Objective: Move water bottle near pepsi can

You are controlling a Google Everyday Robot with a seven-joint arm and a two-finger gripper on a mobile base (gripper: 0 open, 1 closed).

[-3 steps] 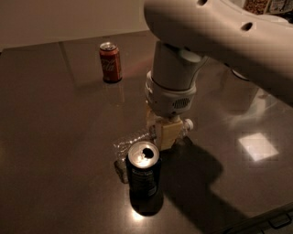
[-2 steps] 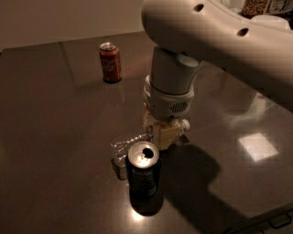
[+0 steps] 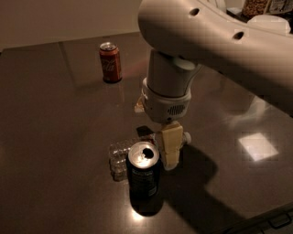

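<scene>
The pepsi can (image 3: 143, 176) stands upright at the table's front middle, dark with a shiny silver top. The water bottle (image 3: 120, 155) lies on its side right behind the can and looks to be touching it. Its clear ribbed body sticks out to the can's left and its white cap (image 3: 186, 136) points right. My gripper (image 3: 168, 153) hangs straight down from the big white arm (image 3: 215, 41) over the bottle's cap end, just right of the can. The gripper hides the bottle's middle.
A red cola can (image 3: 111, 62) stands upright at the back left of the dark glossy table (image 3: 55, 137). A bright light reflection (image 3: 258, 146) lies on the table at the right. Jars (image 3: 256, 7) stand at the top right, and a dark edge crosses the bottom right corner.
The arm has shifted a little left and closer to the camera. The bottle has come down slightly to lie behind the pepsi can. Both cans have stayed put.
</scene>
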